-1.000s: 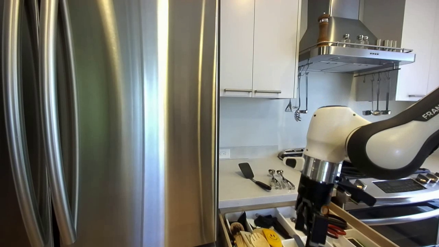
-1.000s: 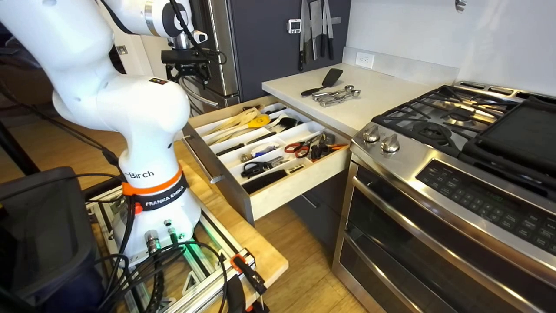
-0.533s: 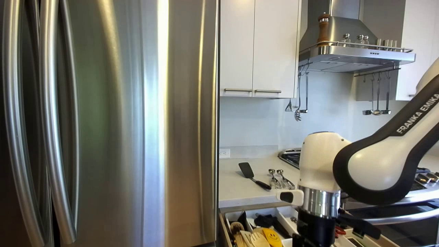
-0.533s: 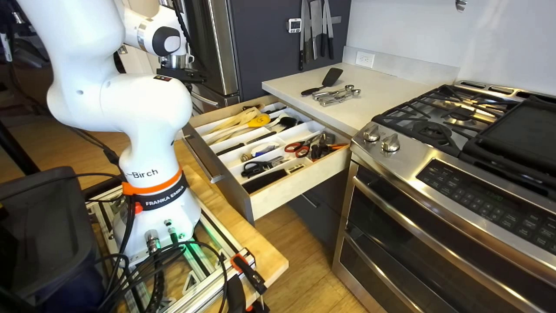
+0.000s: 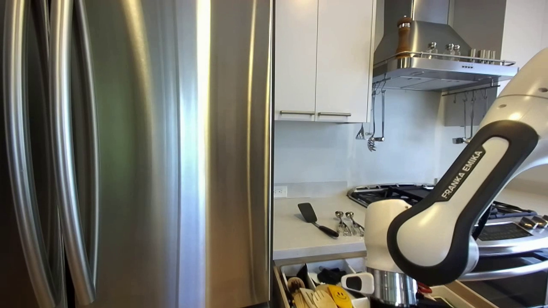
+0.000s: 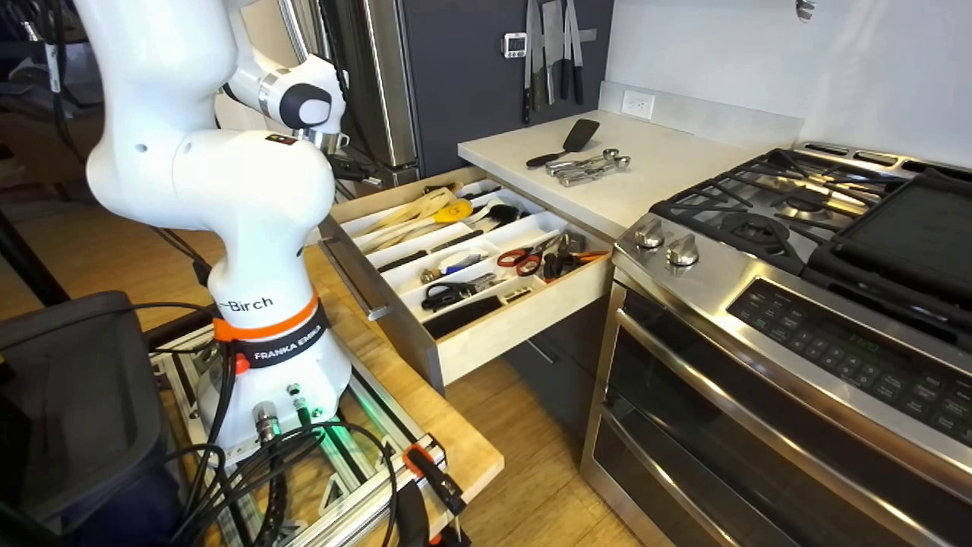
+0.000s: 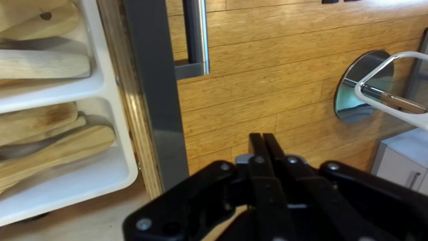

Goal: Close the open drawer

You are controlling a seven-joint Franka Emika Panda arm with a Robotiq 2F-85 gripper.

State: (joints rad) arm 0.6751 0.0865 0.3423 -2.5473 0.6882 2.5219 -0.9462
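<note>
Looks unstarted: seeing drawer (image 6: 516, 327) well out. Reading gripper (image 7: 261, 135) as pressed together, holding nothing, out past drawer front (image 7: 162, 100). Probably need full push home.

Drawer front (image 7: 162, 100) dark grey; gripper (image 7: 261, 136) black.

The arm (image 6: 220, 178) is white and rounded, with an orange band (image 6: 275, 325) around its base (image 6: 323, 380); above the band stands black lettering (image 6: 250, 305), "Birch", and below it come a black collar (image 6: 285, 346) reading FRANKA EMIKA in white, a red knob (image 6: 241, 365) and black cables (image 6: 225, 387). Farther along the arm from the band, black trim (image 5: 523, 136) edges a white link (image 5: 424, 244) whose black strip (image 5: 462, 173) repeats FRANKA EMIKA, then comes a silver ring (image 5: 392, 285). The gripper (image 7: 261, 135) is black, with 2 slim fingers (image 7: 255, 144) and round silver screws (image 7: 144, 224).
</note>
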